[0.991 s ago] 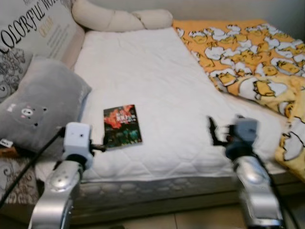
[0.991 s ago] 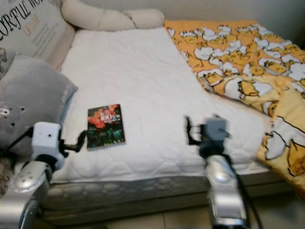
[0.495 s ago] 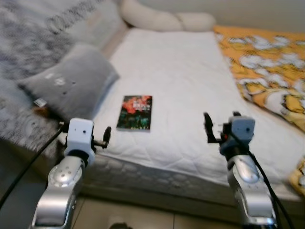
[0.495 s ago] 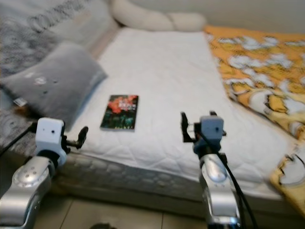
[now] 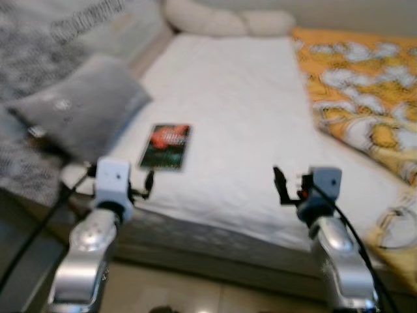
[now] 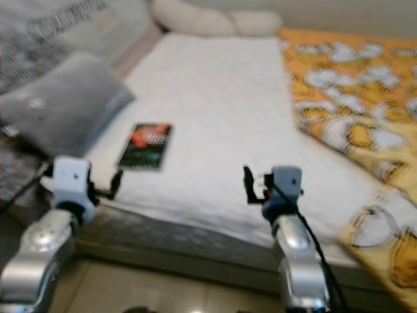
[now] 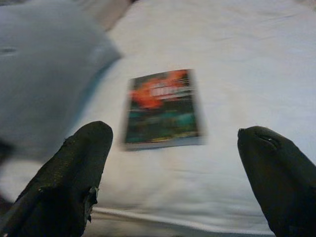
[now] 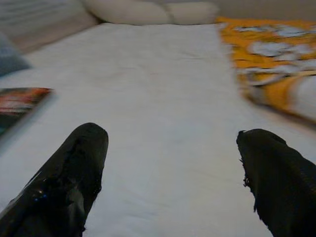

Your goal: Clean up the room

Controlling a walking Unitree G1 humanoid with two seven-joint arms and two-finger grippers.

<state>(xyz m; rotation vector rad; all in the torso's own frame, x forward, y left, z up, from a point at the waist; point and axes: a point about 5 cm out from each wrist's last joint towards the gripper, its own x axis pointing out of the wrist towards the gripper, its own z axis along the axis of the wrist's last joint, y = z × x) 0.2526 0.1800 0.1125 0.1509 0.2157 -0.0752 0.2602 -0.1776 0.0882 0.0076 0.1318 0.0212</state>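
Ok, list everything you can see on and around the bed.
bed: one, white quilted mattress, across the middle.
book: one, dark cover with red, flat on the mattress near its front left edge.
grey pillow: one, left of the book.
cream bolster: one, at the far end.
orange blanket: one, white cartoon print, on the right.
left tool: open, held just short of the book.
right tool: open, over bare mattress.

We have two shiny silver arms, and each one ends in a boxy pale grey wrist block. Our left gripper (image 5: 147, 184) and right gripper (image 5: 280, 184) have long black fingers (image 7: 74, 182). Thin black cables run along both arms.
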